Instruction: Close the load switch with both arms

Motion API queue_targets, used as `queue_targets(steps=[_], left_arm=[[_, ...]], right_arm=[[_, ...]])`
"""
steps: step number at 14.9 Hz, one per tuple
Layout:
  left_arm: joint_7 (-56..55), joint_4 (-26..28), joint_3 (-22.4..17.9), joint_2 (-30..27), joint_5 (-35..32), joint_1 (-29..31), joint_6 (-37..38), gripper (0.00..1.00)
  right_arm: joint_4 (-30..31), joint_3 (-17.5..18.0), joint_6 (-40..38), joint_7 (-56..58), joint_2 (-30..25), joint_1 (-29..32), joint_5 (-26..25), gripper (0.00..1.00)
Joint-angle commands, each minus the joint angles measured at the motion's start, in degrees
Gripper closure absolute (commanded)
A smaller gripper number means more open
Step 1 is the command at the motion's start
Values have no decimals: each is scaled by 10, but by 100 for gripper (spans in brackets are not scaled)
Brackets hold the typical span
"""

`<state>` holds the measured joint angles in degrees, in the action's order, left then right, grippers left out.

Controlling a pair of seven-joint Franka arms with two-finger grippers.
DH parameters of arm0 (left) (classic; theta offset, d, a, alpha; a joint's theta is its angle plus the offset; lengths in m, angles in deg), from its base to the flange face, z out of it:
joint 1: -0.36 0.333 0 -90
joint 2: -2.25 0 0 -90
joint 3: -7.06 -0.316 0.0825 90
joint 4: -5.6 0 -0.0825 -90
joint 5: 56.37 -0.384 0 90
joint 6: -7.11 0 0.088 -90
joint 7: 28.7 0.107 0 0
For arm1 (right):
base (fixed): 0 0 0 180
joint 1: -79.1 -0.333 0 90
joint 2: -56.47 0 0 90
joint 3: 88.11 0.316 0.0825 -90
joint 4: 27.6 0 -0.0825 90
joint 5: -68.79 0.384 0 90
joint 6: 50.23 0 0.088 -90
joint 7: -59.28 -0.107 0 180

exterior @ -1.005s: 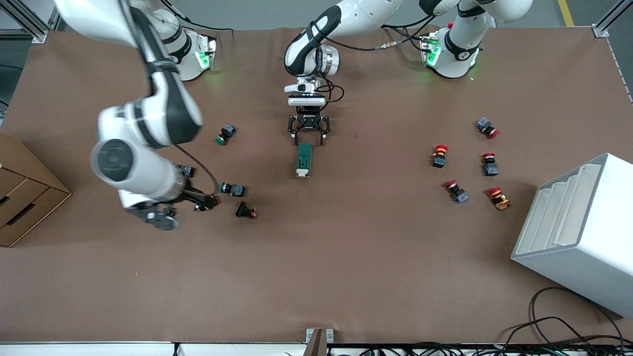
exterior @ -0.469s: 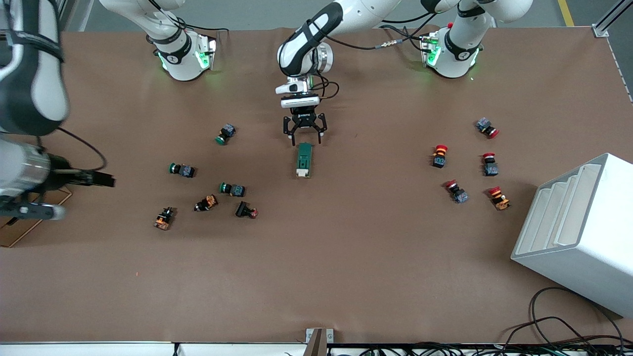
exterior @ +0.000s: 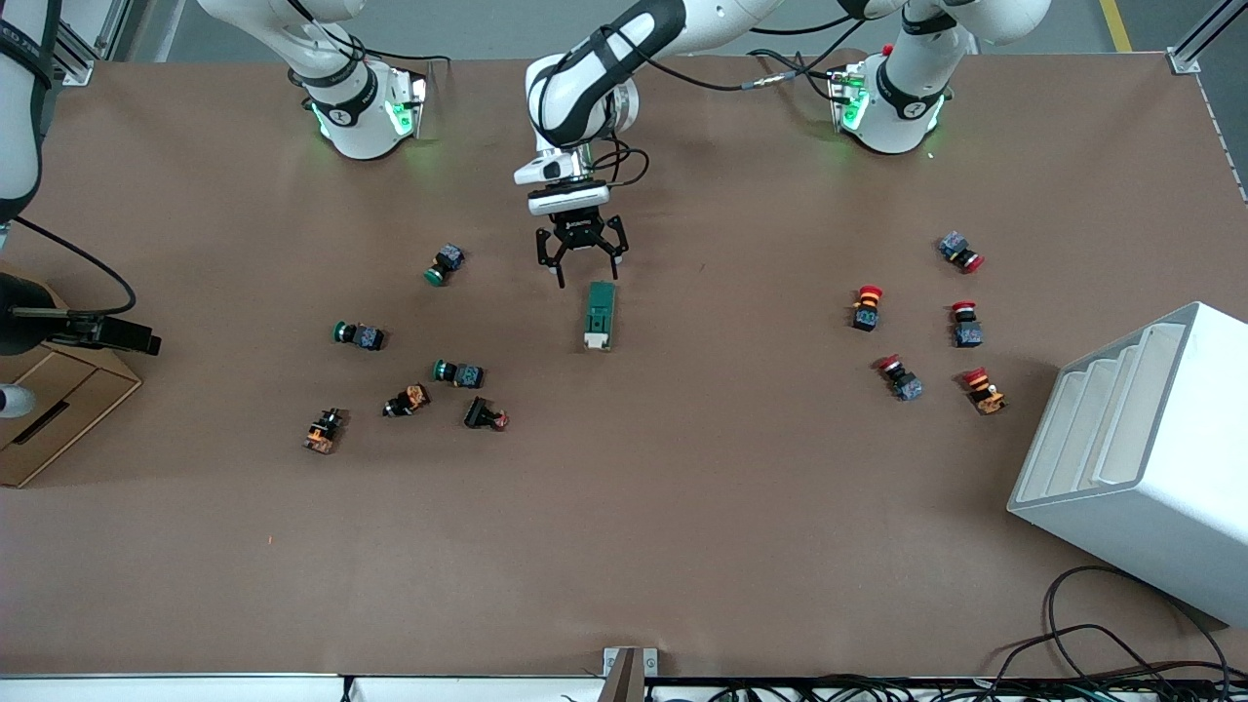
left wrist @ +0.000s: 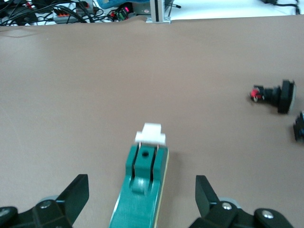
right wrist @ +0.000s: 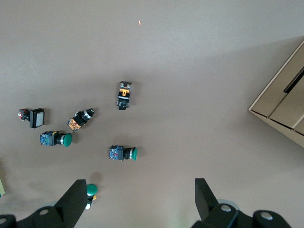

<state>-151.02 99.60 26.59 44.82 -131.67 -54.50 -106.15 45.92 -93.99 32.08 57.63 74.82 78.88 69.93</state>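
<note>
The load switch (exterior: pixel 600 315) lies mid-table on bare brown paper (exterior: pixel 682 507), white end toward the front camera, nothing close beside it. The left gripper (exterior: pixel 577 265) hangs just above its green end, fingers spread wide, holding nothing. The right gripper (right wrist: pixel 137 202), also spread and holding nothing, is high over the green buttons (right wrist: pixel 122 153) near the cardboard box (exterior: pixel 49 409).

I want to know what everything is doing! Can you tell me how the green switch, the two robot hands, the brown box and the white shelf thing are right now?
load switch: lying flat on the table, untouched, white piece at its end nearer the front camera.
left gripper: fingers open, just by the switch's farther end, holding nothing.
right gripper: fingers open, empty, high over the push-buttons.
cardboard box: drawers closed.
white rack: slots empty.
</note>
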Motion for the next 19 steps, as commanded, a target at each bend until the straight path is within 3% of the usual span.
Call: queue_targets(steps=[1,7,12,15,19], left_arm=[[82,-8,2,-46,64,36,0,1],[348,-41,2,-170,280,148,-5,1],[634,-44,2,-286,469,301,4,0],[781,-85,2,-316,566,397,71,0],[972,-141,-2,-337,639,506,189,0]], right_arm=[[-21,17,-35,1,1,10,0,0],[-30,21,-73,3,-23,5,3,0],[69,20,-29,13,-105,6,3,0],[103,22,-22,18,-137,7,0,0],[134,34,-25,24,-181,18,-4,0]])
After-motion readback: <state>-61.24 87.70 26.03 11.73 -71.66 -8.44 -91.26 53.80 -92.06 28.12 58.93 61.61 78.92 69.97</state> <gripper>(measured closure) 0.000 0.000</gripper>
